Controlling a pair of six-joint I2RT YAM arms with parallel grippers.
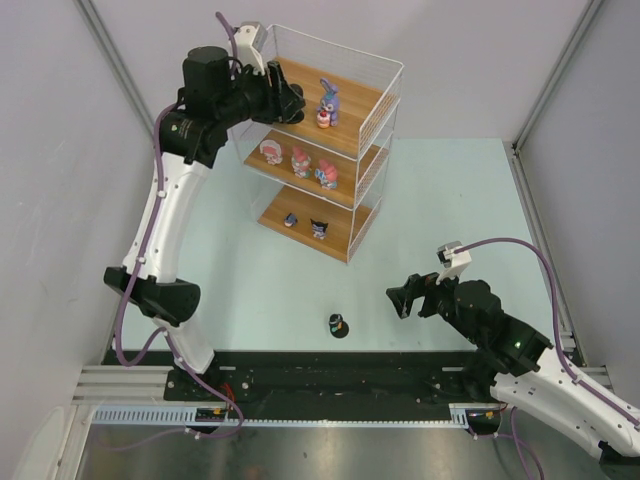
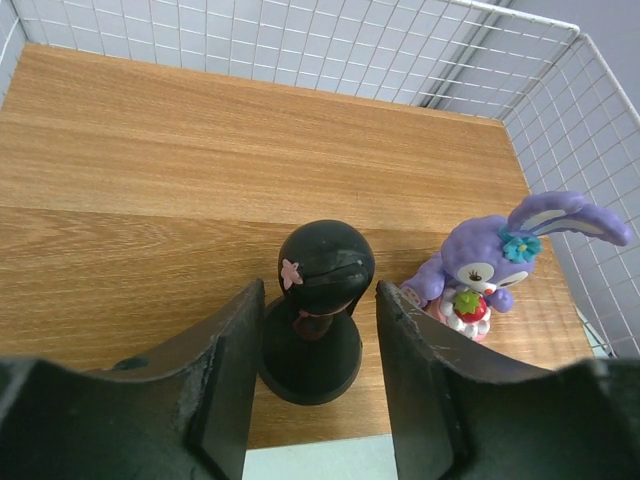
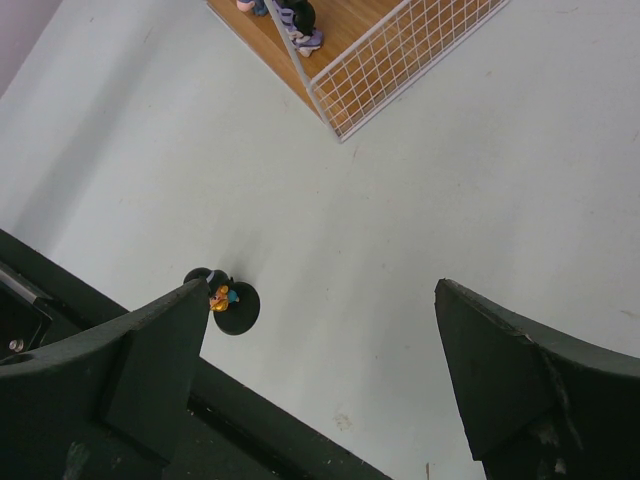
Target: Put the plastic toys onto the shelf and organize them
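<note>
Dark-haired figurine (image 2: 325, 268) on top board (image 2: 200, 150) of shelf (image 1: 330, 150), near front edge, bunny (image 2: 480, 280) just beside. Left gripper (image 2: 320, 293) straddles it, jaws narrow. Contact unclear, base partly hidden. Right gripper (image 3: 322, 290) wide, holding nothing. Second figurine (image 3: 228, 300) on table (image 3: 450, 150), half behind finger.

L arm reaches high, L gripper (image 1: 292, 100) at shelf (image 1: 380, 105) top tier, jaws slightly apart. R gripper (image 1: 400, 298) low, near side of shelf, jaws wide.

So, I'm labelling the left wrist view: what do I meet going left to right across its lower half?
One tool finger → dark-haired figurine → other tool finger → purple bunny.
</note>
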